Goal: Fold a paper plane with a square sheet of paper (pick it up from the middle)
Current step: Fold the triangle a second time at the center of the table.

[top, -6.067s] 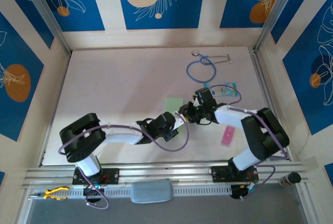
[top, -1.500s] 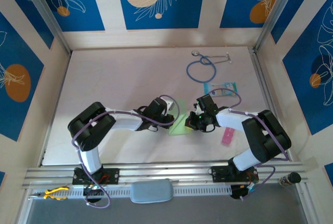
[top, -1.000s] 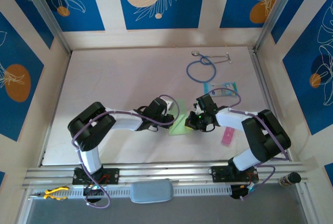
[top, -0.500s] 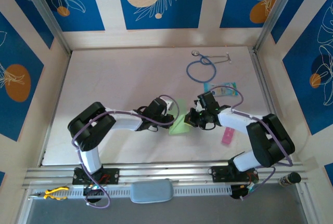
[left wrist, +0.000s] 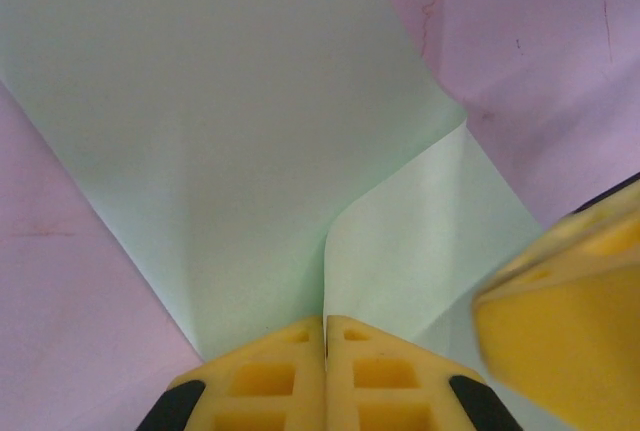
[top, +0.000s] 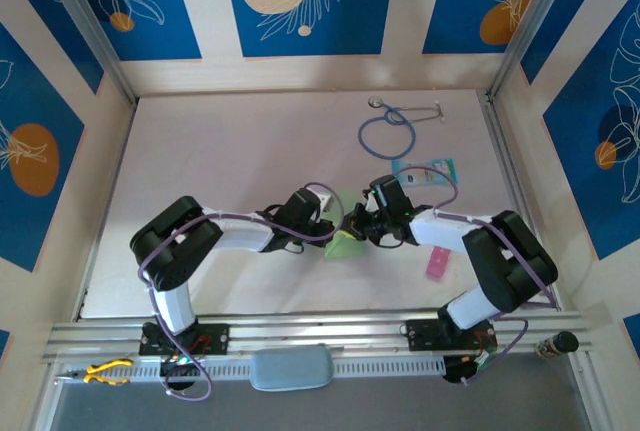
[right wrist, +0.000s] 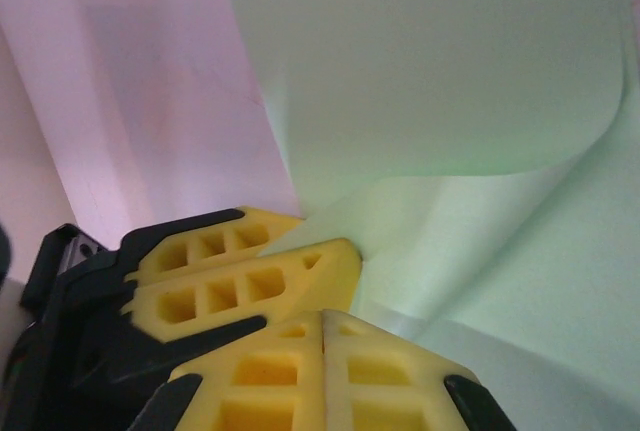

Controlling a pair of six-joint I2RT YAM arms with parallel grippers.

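**Left gripper pinched on the green sheet, right one shut and empty, paper curling between them**

The left gripper [left wrist: 325, 336] is clenched, pads flat together, and a raised fold of the square sheet of paper [left wrist: 200, 101] runs straight into the seam between them, so it is gripping the paper. The rest of the sheet spreads forward and away from its tips, over the pink table [left wrist: 560, 51]. The right gripper [right wrist: 322, 329] is also closed tight. No paper runs into its seam, so it looks shut on nothing, though the exact contact is hard to see. It sits just beside the left gripper's tips, nearly touching, and a big flap curls up and over in front of it.

Handling, as a judgement:
- Very light and thin, with no stiffness. It bends wherever it is unsupported, as the flap above the right gripper does.
- Creases for good if pinched off-line, and tears if the two grippers pull apart hard.
- Smooth surface, so it could slip from the foam pads under a sideways drag.

Best hold is a shallow pinch at the raised middle fold, close to where both sets of tips are now. Edges lying flat ahead of the tips give nothing to grab.
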